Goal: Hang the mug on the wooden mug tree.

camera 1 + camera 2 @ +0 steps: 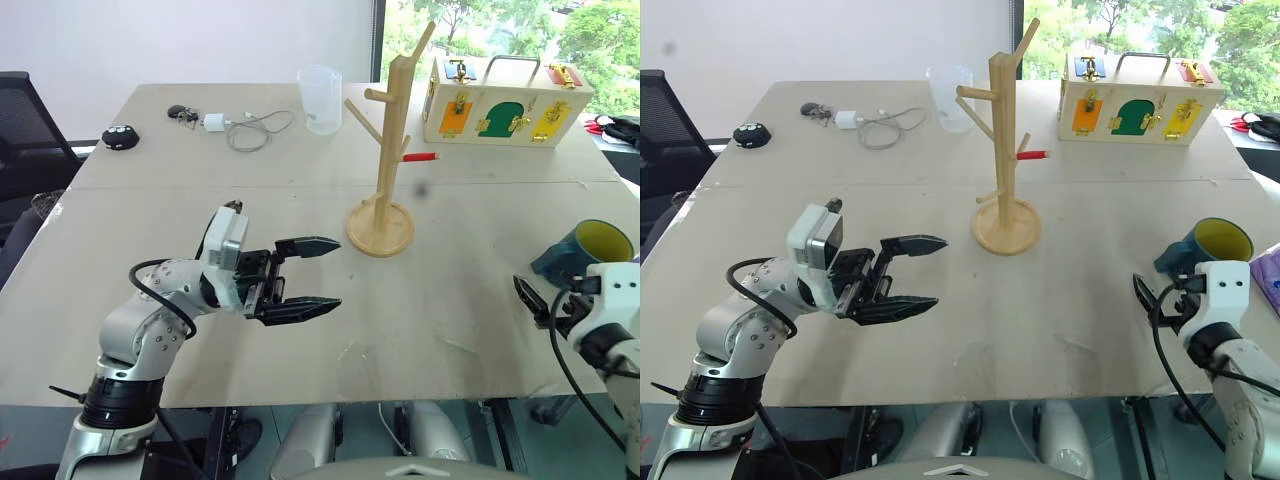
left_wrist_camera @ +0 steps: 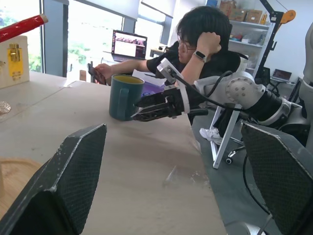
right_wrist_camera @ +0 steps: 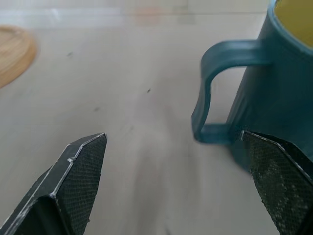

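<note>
The table (image 1: 300, 250) carries the wooden mug tree (image 1: 385, 170) upright near its middle, toward the far edge. The left gripper (image 1: 305, 272) hovers over the near half, its fingers spread wide and empty, pointing toward the tree's base. The mug (image 1: 585, 250) stands upright at the right edge, handle turned inward. The right gripper (image 3: 176, 181) sits just beside it, fingers spread wide and gripping nothing, the handle lying between them.
</note>
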Robot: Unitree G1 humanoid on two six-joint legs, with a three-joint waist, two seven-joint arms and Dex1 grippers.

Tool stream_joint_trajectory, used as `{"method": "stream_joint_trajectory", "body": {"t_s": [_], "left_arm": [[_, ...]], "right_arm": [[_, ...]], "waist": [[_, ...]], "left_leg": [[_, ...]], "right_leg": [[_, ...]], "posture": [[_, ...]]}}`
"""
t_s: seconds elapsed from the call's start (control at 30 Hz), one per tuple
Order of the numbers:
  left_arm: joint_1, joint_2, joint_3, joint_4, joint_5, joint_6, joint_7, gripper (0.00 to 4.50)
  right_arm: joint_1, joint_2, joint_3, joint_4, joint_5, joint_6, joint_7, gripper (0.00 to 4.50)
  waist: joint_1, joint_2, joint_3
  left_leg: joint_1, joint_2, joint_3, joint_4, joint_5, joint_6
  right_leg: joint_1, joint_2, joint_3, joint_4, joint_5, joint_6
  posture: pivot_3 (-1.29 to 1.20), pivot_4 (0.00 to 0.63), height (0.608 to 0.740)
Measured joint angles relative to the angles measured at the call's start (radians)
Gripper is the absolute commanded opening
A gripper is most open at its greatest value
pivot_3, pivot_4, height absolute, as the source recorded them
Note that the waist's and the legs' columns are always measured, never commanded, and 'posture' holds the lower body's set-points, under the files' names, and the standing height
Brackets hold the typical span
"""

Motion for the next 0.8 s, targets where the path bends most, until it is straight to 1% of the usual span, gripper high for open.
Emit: {"method": "stream_joint_trajectory", "body": {"t_s": [0.17,0.33,0.43,0.47,0.5,0.53,0.57,0.63,0.67,0.77,0.8], "left_arm": [[0.026,0.011,0.029,-0.006,0.0,0.0,0.009,4.5],[0.042,0.021,0.039,-0.032,-0.002,0.001,0.022,4.5],[0.047,0.026,0.044,-0.038,-0.003,0.001,0.025,4.5],[0.05,0.026,0.048,-0.039,-0.004,0.001,0.027,4.5],[0.051,0.027,0.05,-0.039,-0.004,0.002,0.028,4.5],[0.052,0.028,0.052,-0.04,-0.005,0.003,0.03,4.5],[0.052,0.028,0.053,-0.04,-0.006,0.003,0.033,4.5],[0.052,0.032,0.062,-0.04,-0.009,0.006,0.039,4.5],[0.051,0.035,0.068,-0.04,-0.01,0.008,0.041,4.5],[0.051,0.039,0.07,-0.044,-0.013,0.019,0.048,4.5],[0.051,0.039,0.07,-0.047,-0.013,0.022,0.049,4.5]], "right_arm": [[-0.018,0.008,0.059,0.079,-0.022,-0.077,-0.03,4.44],[-0.054,0.008,0.07,0.153,-0.03,-0.134,-0.043,4.44],[-0.08,0.008,0.083,0.199,-0.04,-0.168,-0.053,3.7],[-0.091,0.008,0.09,0.218,-0.042,-0.182,-0.055,3.09],[-0.098,0.008,0.095,0.226,-0.043,-0.188,-0.056,2.67],[-0.107,0.008,0.104,0.239,-0.048,-0.203,-0.057,2.13],[-0.112,0.007,0.108,0.245,-0.051,-0.207,-0.059,1.78],[-0.126,0.007,0.119,0.257,-0.059,-0.223,-0.066,0.82],[-0.132,0.007,0.121,0.257,-0.059,-0.225,-0.07,0.41],[-0.142,0.007,0.133,0.261,-0.063,-0.237,-0.081,0.41],[-0.144,0.009,0.137,0.267,-0.064,-0.243,-0.085,0.2]], "waist": [[-0.008,0.0,0.0],[-0.01,0.0,0.0],[-0.01,0.001,0.0],[-0.01,0.001,0.0],[-0.01,0.001,0.0],[-0.01,0.001,0.0],[-0.01,0.001,0.0],[-0.01,0.001,0.0],[-0.01,0.001,0.0],[-0.01,0.001,0.0],[-0.01,0.001,0.0]], "left_leg": [[0.0,0.0,0.0,0.0,0.0,0.0],[0.0,0.0,0.0,0.0,0.0,0.0],[0.0,0.0,0.001,0.0,0.0,0.0],[0.001,0.0,0.001,0.0,0.0,0.0],[0.0,0.0,0.001,0.0,0.0,0.0],[0.0,0.0,0.001,0.0,0.0,0.0],[0.0,0.0,0.001,0.0,0.0,0.0],[0.0,0.0,0.001,0.0,0.0,0.0],[0.0,0.0,0.001,0.0,0.0,0.0],[0.0,0.0,0.001,0.0,0.0,0.0],[0.0,0.0,0.001,0.0,0.0,0.0]], "right_leg": [[0.0,0.0,0.001,0.0,0.0,0.0],[0.0,0.0,0.001,0.001,0.0,0.0],[0.0,0.0,0.001,0.001,0.0,0.0],[0.0,0.0,0.001,0.001,0.0,0.0],[-0.001,0.0,0.001,0.001,0.0,0.0],[-0.001,0.0,0.001,0.001,0.0,0.0],[-0.001,0.001,0.001,0.001,0.0,0.0],[-0.001,0.001,0.001,0.001,0.0,0.0],[-0.001,0.001,0.001,0.001,0.0,0.0],[-0.001,0.001,0.001,0.001,0.0,0.0],[-0.001,0.001,0.001,0.001,0.0,0.0]], "posture": [[0.0,0.15,0.74],[0.0,0.15,0.74],[0.0,0.15,0.74],[0.0,0.15,0.74],[0.0,0.15,0.74],[0.0,0.15,0.74],[0.0,0.15,0.74],[0.0,0.15,0.74],[0.0,0.15,0.74],[0.0,0.15,0.74],[0.0,0.15,0.74]]}}
